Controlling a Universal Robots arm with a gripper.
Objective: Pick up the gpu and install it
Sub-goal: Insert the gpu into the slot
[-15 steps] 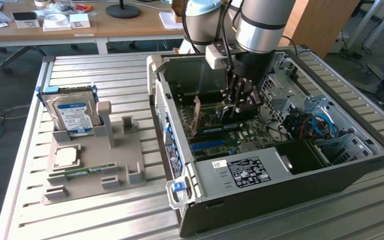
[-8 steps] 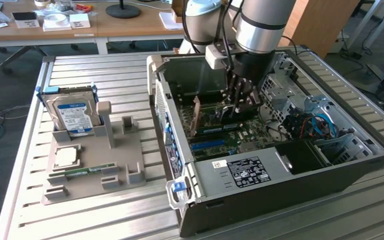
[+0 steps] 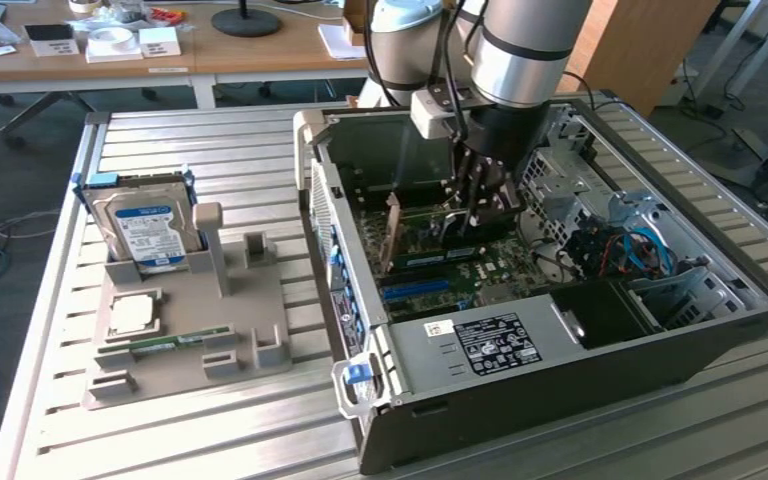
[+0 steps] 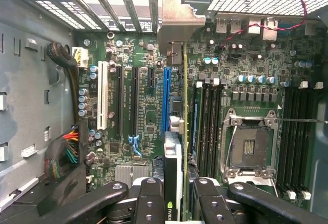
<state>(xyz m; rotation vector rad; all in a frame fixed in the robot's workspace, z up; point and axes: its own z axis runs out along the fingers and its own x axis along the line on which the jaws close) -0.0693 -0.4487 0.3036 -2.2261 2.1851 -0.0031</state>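
Gripper [image 3: 480, 208] | clamped on gpu [image 4: 174, 160] | edge-on over motherboard [image 4: 143, 116] | inside case [image 3: 558, 395]

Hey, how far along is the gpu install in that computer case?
Pickup looks done: the gripper is shut on the gpu inside the computer case. In hand: the card is held edge-on over the motherboard, beside the long blue slot. Left: seating and release; I cannot tell if its edge has entered a slot.
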